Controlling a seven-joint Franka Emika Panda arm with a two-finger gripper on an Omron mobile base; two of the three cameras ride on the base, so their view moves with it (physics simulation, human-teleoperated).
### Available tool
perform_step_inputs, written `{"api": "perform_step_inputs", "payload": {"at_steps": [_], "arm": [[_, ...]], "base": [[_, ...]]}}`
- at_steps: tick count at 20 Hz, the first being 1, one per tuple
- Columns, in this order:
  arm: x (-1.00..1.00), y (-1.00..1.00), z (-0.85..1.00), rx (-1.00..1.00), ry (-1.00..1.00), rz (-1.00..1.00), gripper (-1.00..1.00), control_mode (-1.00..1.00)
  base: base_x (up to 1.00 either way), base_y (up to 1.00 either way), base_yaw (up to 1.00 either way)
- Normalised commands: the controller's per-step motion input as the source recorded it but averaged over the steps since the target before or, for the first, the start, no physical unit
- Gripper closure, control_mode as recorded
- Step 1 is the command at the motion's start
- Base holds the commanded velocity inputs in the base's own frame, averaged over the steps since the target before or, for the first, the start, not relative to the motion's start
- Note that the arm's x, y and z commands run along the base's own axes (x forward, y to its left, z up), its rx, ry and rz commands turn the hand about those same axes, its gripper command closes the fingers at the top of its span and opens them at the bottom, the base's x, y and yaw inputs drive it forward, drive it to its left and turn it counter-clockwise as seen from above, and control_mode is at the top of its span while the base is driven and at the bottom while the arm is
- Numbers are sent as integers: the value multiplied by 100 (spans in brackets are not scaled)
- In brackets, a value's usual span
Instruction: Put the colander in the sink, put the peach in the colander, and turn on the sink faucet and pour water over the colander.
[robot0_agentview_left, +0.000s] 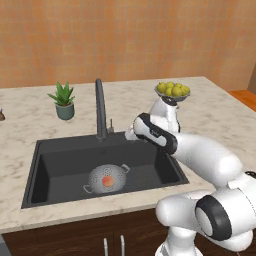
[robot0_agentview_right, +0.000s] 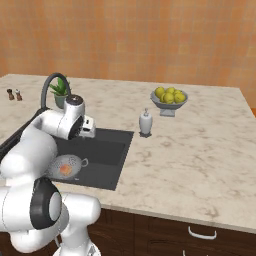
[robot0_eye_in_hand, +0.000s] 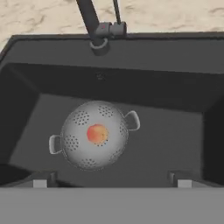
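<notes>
**Faucet lever next: risk of a miss**

Left base view: the peach (robot0_agentview_left: 107, 181) sits in the colander (robot0_agentview_left: 106, 178) on the sink (robot0_agentview_left: 50, 165) floor; the slim lever beside the sink faucet (robot0_agentview_left: 100, 110) could slip past the gripper's (robot0_agentview_left: 131, 134) spread jaws.

Right base view: adds the soap dispenser (robot0_agentview_right: 145, 122) on the surface (robot0_agentview_right: 190, 150).

Hand view: the empty gripper looks down on the colander, faucet base beyond.

A small silver perforated colander (robot0_eye_in_hand: 94, 141) sits upright on the floor of the dark rectangular sink (robot0_eye_in_hand: 175, 131), its two loop handles pointing to opposite sides. A round orange-pink peach (robot0_eye_in_hand: 97, 133) with a reddish blush rests at the centre of its bowl. The slim dark gooseneck sink faucet (robot0_agentview_left: 100, 107) rises from the counter behind the basin, a small lever beside its base; no water is visible.
</notes>
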Motion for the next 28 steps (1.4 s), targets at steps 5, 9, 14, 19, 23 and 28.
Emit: {"api": "perform_step_inputs", "payload": {"at_steps": [5,9,14,19,23,28], "arm": [[17,-8,36,6,-66,49,-100,-100],[2,0,-7,2,-72,47,-100,-100],[27,0,6,11,-61,32,-100,-100],[30,-1,18,5,-39,13,-100,-100],[16,0,19,5,0,1,-100,-100],[48,-6,35,9,10,0,-100,-100]], "base": [[0,0,0],[0,0,0],[0,0,0],[0,0,0],[0,0,0],[0,0,0]]}}
